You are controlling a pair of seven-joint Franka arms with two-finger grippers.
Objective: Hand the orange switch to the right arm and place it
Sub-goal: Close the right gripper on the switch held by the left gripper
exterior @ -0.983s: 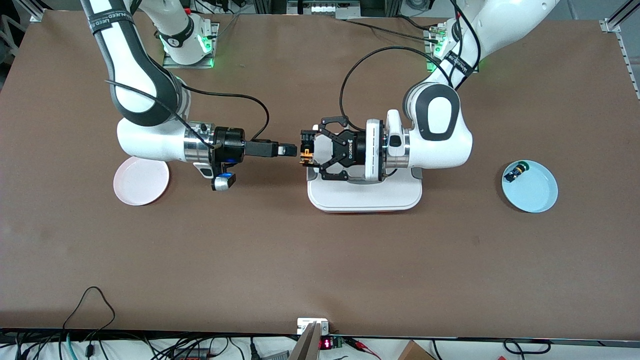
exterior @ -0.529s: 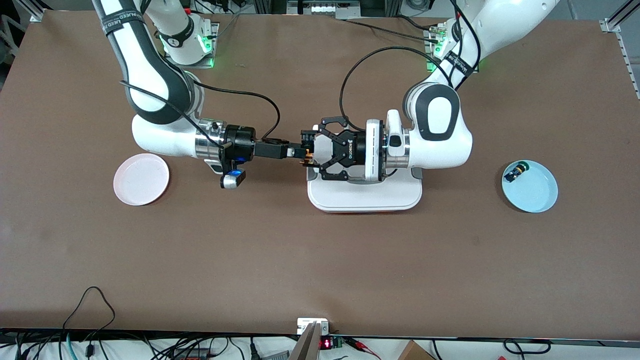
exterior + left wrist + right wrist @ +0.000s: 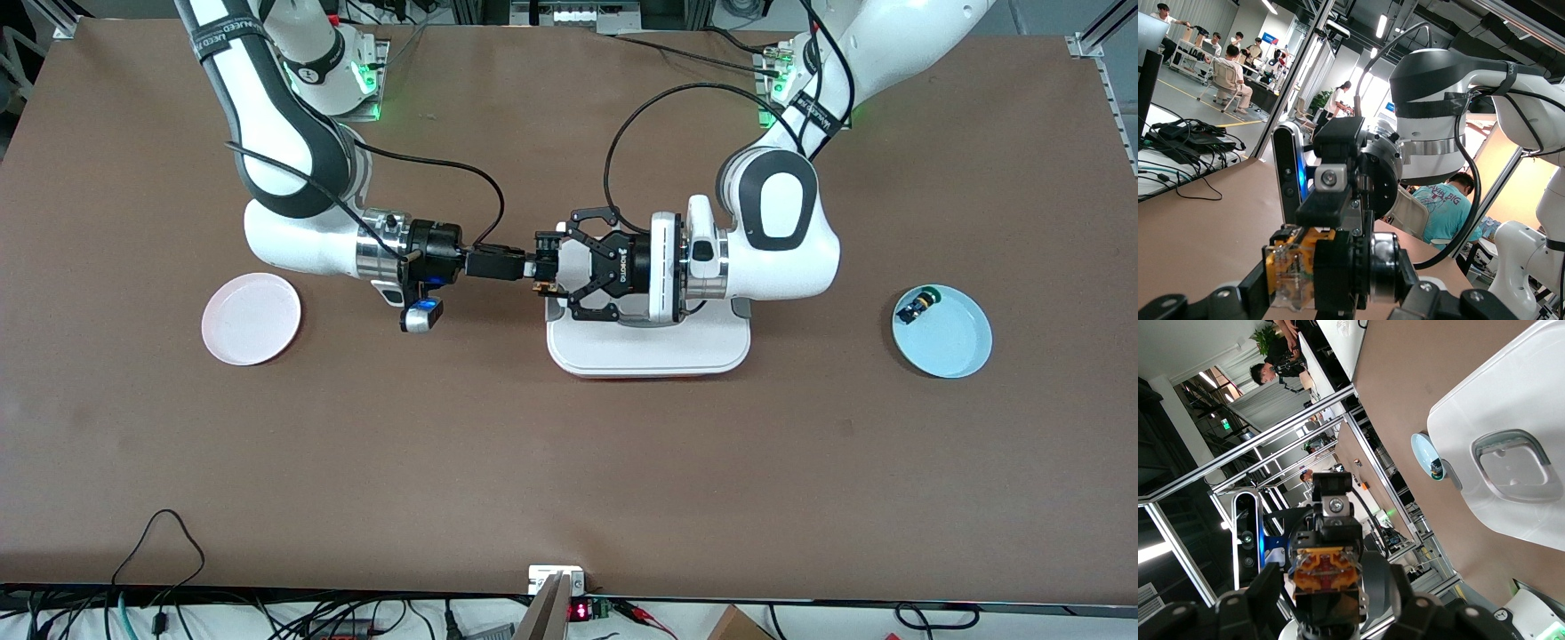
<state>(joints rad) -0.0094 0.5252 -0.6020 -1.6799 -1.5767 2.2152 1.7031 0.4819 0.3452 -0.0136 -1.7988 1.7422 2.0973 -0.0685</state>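
The orange switch (image 3: 539,285) is held in the air between the two grippers, over the edge of the white tray toward the right arm's end. My left gripper (image 3: 544,270), with black linkage fingers, is shut on the switch. My right gripper (image 3: 530,267), narrow and black with a blue light, points straight at the left gripper and its tip reaches the switch. In the left wrist view the switch (image 3: 1289,270) shows its orange and clear end, with a black block of the right gripper against its side. In the right wrist view the switch (image 3: 1327,570) faces the camera. Its round cap is hidden.
A white tray (image 3: 649,354) lies under the left gripper. A pink plate (image 3: 251,318) lies toward the right arm's end. A blue plate (image 3: 958,351) toward the left arm's end holds a small green-capped switch (image 3: 916,307). Cables hang at the table's near edge.
My right gripper has moved toward the left gripper, closing the gap until its tip reaches the switch. The left arm and the switch have stayed still.
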